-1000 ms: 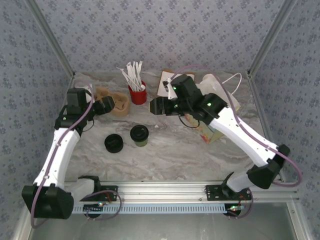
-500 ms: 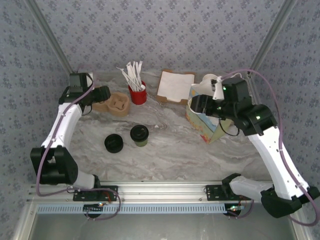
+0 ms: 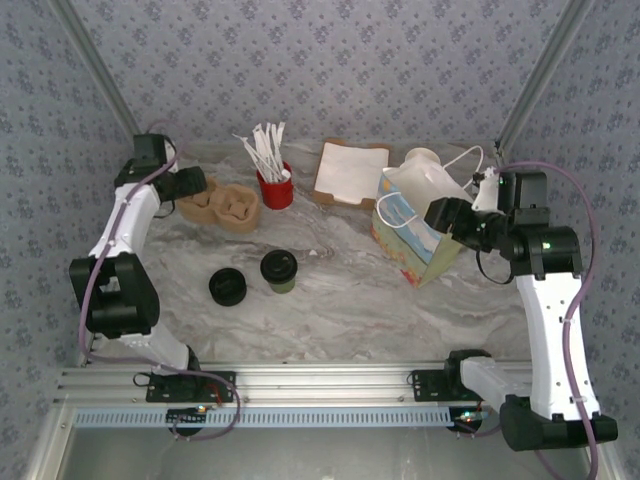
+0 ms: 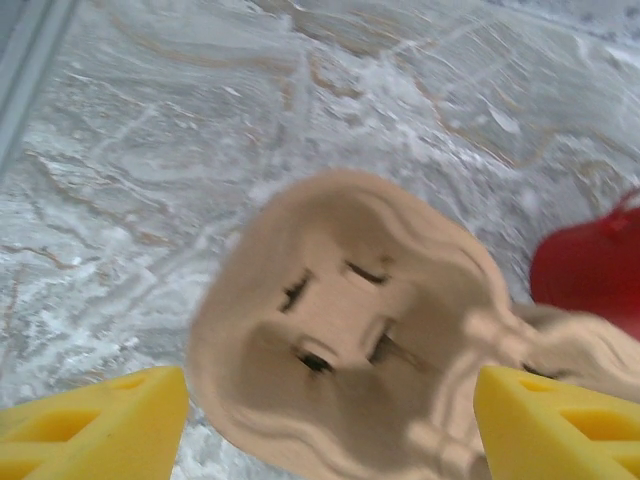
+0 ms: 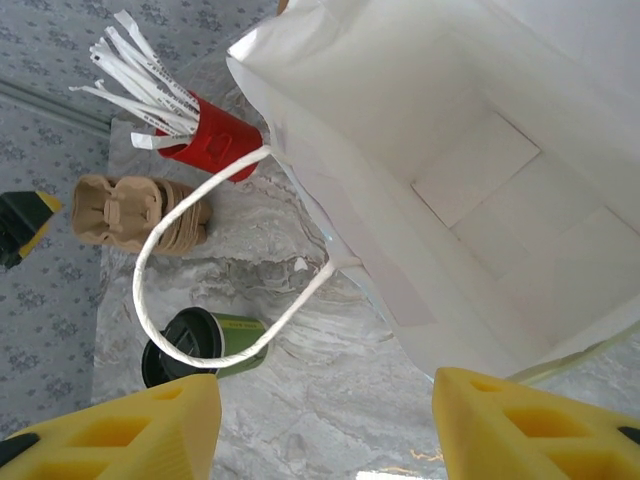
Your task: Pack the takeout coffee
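Top external view: the takeout coffee [image 3: 279,270] stands on the desk [image 3: 340,300] nearer to my bases than the red cup [image 3: 275,190] and well apart from it. Its black lid is on and its olive-green side shows below. Just left of the coffee, also on the near side of the red cup, lies a loose black lid [image 3: 228,287]. The red cup holds a spray of white sticks [image 3: 263,145]. Close against the red cup's left side lies the brown cup carrier [image 3: 228,205], flat on the desk.

My left gripper [image 3: 190,183] hangs at the end of the carrier away from the red cup. In the left wrist view its yellow fingers [image 4: 90,425] stand wide apart with nothing clamped between them. The carrier's moulded pockets lie below, and the red cup peeks in at the right edge. The fingertips do not touch the cardboard.

Right of the red cup, past a stack of white napkins [image 3: 350,170], stands the paper bag [image 3: 412,235], tilted with its mouth open. My right gripper [image 3: 447,213] is by the bag's rim, on the side farthest from the red cup. Seen from the right wrist, its fingers [image 5: 130,425] are partly open and hold nothing. I look into the bag's white inside down to its floor. One white handle [image 5: 190,270] loops down toward the coffee, which sits below the red cup in that picture, outside the bag.
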Controlling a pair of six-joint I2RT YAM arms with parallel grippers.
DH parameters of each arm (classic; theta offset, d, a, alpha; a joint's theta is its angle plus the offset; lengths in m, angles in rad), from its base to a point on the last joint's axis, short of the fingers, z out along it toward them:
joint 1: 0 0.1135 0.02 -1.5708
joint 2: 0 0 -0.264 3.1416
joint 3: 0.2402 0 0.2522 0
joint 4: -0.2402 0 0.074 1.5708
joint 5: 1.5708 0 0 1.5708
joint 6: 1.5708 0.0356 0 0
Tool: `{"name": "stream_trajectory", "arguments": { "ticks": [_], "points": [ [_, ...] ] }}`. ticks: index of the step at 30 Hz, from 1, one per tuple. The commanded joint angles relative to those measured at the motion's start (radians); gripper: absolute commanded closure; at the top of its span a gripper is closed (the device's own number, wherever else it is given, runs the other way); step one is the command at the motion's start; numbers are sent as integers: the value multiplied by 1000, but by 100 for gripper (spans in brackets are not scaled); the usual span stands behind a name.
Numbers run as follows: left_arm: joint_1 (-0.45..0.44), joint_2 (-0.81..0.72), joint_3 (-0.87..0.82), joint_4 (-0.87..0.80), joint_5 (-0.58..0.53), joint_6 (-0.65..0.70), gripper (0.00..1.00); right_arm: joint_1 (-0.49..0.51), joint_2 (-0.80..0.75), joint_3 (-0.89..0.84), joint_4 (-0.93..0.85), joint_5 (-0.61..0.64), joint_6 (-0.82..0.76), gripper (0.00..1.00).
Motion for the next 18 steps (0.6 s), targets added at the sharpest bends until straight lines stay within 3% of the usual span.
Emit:
{"name": "stream_trajectory", "arguments": {
  "ticks": [1, 18],
  "points": [
    [23, 47, 62, -45, 31, -30, 24, -26, -14, -12, -36, -60, -36, 40],
    [41, 133, 82, -45, 100, -29, 24, -89, -17, -32, -29, -109, -46, 40]
  ]
}}
